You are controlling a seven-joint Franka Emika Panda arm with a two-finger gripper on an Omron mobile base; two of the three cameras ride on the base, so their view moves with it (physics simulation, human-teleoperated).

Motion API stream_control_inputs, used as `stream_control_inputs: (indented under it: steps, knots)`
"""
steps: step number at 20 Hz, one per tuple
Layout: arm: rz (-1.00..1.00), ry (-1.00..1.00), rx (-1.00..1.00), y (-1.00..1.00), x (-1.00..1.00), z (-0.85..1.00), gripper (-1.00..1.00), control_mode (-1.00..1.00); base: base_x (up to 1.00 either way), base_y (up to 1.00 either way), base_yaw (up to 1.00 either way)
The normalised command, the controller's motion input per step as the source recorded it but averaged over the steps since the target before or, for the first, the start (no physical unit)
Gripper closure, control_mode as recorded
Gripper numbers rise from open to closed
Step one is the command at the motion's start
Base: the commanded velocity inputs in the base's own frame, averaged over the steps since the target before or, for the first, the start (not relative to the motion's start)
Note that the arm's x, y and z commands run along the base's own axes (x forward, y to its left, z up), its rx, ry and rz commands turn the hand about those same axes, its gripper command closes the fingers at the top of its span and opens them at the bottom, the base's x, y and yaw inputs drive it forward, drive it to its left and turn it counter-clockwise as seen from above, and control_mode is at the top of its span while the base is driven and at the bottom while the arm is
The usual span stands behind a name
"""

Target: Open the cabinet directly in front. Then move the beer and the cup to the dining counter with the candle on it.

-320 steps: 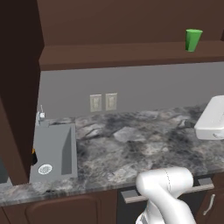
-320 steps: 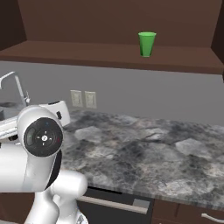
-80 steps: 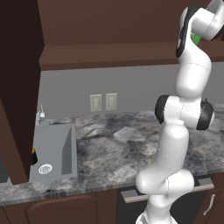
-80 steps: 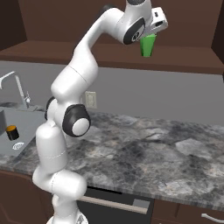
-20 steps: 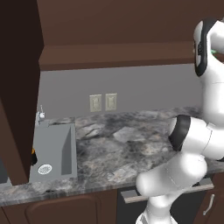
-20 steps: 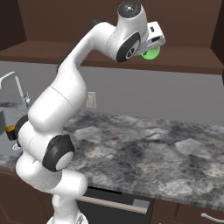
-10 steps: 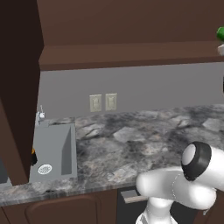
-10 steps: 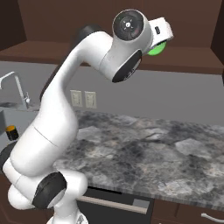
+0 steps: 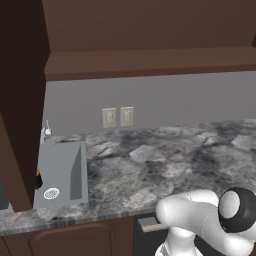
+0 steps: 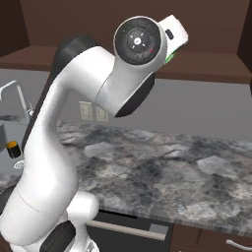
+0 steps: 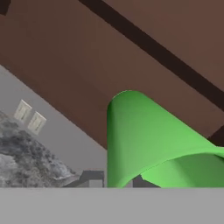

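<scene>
The gripper is closed on the cup; it should carry it level, clear of the cabinet shelf.

No lettering, label or number reads anywhere — all surfaces plain.

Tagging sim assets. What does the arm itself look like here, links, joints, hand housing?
The arm has glossy white, rounded tubular links with dark grey or black bands at the joints. One joint ends in a round dark cap with concentric rings and small coloured dots. Another dark round cap sits on a lower link. The hand housing is a white block with a small dark mark. No cables or lettering are visible.
</scene>
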Motion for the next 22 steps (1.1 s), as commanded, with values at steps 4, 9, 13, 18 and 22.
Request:
stream_control_inputs:
  steps: [4,9,13,18,22]
  knots:
    - [0.22,0.01,-0.18,0.29,-1.0,-0.07,1.0,-1.0,0.0,0.0,0.0]
    - [0.25,0.01,-0.17,0.81,-1.0,-0.58,1.0,-1.0,0.0,0.0,0.0]
    - [0.32,0.0,-0.14,0.81,-1.0,-0.58,1.0,-1.0,0.0,0.0,0.0]
    - [0.37,0.0,-0.11,0.67,-1.0,-0.48,1.0,-1.0,0.0,0.0,0.0]
    - [0.39,0.0,-0.09,0.67,-1.0,-0.4,1.0,-1.0,0.0,0.0,0.0]
